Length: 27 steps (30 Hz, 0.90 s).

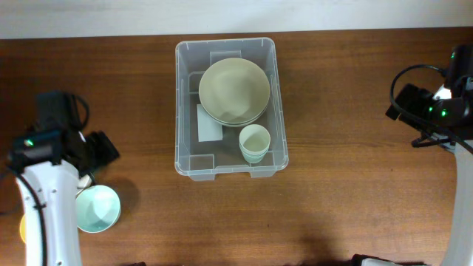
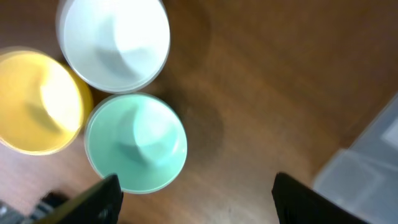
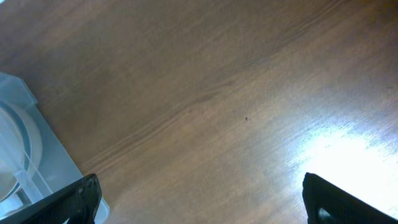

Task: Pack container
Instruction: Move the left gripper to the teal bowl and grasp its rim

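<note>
The clear plastic container (image 1: 178, 103) stands in the middle of the table with a white label (image 1: 209, 123) on its bottom. Inside it are stacked pale green bowls (image 1: 233, 90) and nested pale cups (image 1: 253, 142). My left gripper (image 1: 103, 151) is open and empty at the left, above a mint cup (image 1: 97, 207). The left wrist view shows its fingers (image 2: 196, 205) spread just below the mint cup (image 2: 135, 142), with the container's corner (image 2: 367, 168) at the right. My right gripper (image 1: 403, 103) is open and empty, right of the container; its fingers (image 3: 199, 208) hang over bare wood.
A white cup (image 2: 115, 40) and a yellow cup (image 2: 37, 102) stand touching the mint cup on the left side of the table. A corner of the container (image 3: 25, 149) shows at the left edge of the right wrist view.
</note>
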### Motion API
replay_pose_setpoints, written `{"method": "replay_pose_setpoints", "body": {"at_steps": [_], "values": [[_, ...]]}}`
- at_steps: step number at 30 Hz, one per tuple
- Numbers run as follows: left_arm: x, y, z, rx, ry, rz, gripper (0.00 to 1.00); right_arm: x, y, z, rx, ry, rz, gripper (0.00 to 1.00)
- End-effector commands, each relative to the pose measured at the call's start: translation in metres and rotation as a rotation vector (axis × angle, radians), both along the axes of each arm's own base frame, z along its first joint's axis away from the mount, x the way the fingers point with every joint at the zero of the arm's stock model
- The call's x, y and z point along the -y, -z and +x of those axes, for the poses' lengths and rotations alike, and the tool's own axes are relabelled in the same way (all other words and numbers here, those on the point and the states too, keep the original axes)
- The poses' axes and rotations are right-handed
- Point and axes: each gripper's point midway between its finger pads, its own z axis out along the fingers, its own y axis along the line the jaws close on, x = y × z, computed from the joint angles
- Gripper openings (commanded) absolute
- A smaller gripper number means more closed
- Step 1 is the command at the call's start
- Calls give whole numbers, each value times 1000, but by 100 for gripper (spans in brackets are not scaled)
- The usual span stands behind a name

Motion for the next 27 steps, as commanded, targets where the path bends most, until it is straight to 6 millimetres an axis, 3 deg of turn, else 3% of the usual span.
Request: {"method": "replay_pose_setpoints", "body": {"at_steps": [1,4,7,19,22,25,27], "values": [[9,51,-12,-80,-15,-87,79,1,2,-1,-7,-5,3,99],[13,83,-13,-112,-22,-134,79,1,2,-1,-8,-5,3,99],[12,104,-12,-159,-32,-156,79,1,2,-1,-8,-5,3,99],[11,153,-10,-289,-41,-192,78,1,2,-1,-8,-5,3,99],[11,161,-12,-313,-41,-199,69,1,2,-1,-8,-5,3,99],[11,162,-13,-319,-41,-200,50,1,2,-1,-7,-5,3,99],[11,162,-12,-318,-41,-199,31,1,2,-1,-7,-5,3,99]]}}
